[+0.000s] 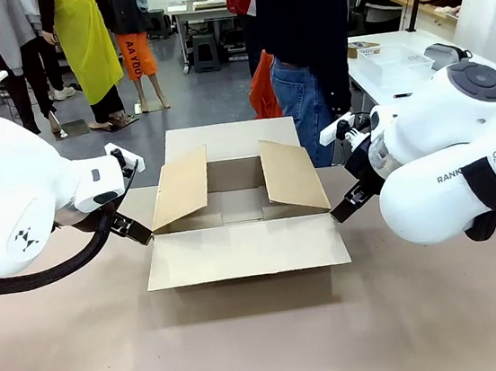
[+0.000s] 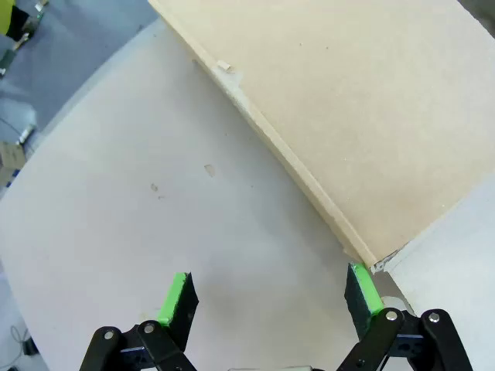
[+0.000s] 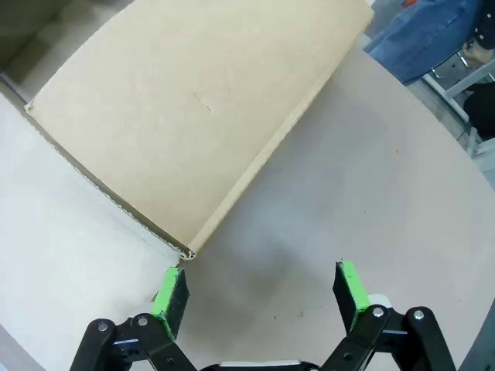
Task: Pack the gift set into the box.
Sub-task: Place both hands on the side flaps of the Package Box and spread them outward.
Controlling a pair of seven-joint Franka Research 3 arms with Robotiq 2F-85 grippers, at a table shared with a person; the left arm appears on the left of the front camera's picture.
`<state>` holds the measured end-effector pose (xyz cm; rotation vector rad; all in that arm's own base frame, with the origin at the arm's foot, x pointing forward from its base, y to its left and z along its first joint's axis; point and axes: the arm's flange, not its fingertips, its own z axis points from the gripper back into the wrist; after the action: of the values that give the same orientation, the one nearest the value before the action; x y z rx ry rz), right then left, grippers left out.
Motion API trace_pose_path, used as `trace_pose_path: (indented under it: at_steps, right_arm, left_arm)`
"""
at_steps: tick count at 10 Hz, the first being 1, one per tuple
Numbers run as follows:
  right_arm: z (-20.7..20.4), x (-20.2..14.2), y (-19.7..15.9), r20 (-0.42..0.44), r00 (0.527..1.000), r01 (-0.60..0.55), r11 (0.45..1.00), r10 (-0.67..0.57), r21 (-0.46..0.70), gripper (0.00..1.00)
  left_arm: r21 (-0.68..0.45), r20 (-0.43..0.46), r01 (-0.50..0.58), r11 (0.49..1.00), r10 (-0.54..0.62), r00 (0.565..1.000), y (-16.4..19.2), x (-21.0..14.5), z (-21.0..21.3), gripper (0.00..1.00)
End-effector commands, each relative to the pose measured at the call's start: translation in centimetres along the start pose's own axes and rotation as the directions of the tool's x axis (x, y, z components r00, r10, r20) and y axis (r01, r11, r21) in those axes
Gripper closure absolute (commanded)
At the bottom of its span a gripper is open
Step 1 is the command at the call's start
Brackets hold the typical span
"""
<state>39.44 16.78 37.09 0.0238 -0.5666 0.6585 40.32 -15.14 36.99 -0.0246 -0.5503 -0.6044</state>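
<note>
A workroom with grey floor lay behind, and up front the pale brown tabletop (image 1: 268, 346) ran wide. The box (image 1: 243, 290), a big corrugated carton, sat in the middle of the tabletop, toward the far edge, all four flaps open. Its near flap (image 1: 247, 251) lay flat out toward the robot's side, the left flap (image 1: 180, 186) and right flap (image 1: 294, 175) stood tilted up and inward, and the far flap (image 1: 232, 140) leaned back toward a person in jeans (image 1: 305, 97) standing at the far edge.

The left gripper (image 1: 131, 227) hung low just beside the box's near left corner, fingers spread wide over bare tabletop. In the left wrist view one green pad (image 2: 362, 287) sat just beside the corner of a flap; whether it touched could not be told.

The right gripper (image 1: 348, 202) mirrored it at the near right corner, also spread apart. In the right wrist view a flap's corner came down just above one green pad (image 3: 168, 290), the other pad over open tabletop.
</note>
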Motion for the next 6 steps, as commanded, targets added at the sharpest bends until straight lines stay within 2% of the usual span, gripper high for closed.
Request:
trace_pose_path:
  at_steps: [1, 6]
  right_arm:
    - [0.0, 0.0, 0.0, 0.0, 1.0, 0.001, 1.0, -0.001, 0.0, 0.0]
    - [0.0, 0.0, 0.0, 0.0, 1.0, 0.001, 1.0, -0.001, 0.0, 0.0]
  left_arm:
    - [0.0, 0.0, 0.0, 1.0, 0.0, 1.0, 0.01, 0.0, 0.01, 0.0]
    - [0.0, 0.0, 0.0, 1.0, 0.0, 1.0, 0.01, 0.0, 0.01, 0.0]
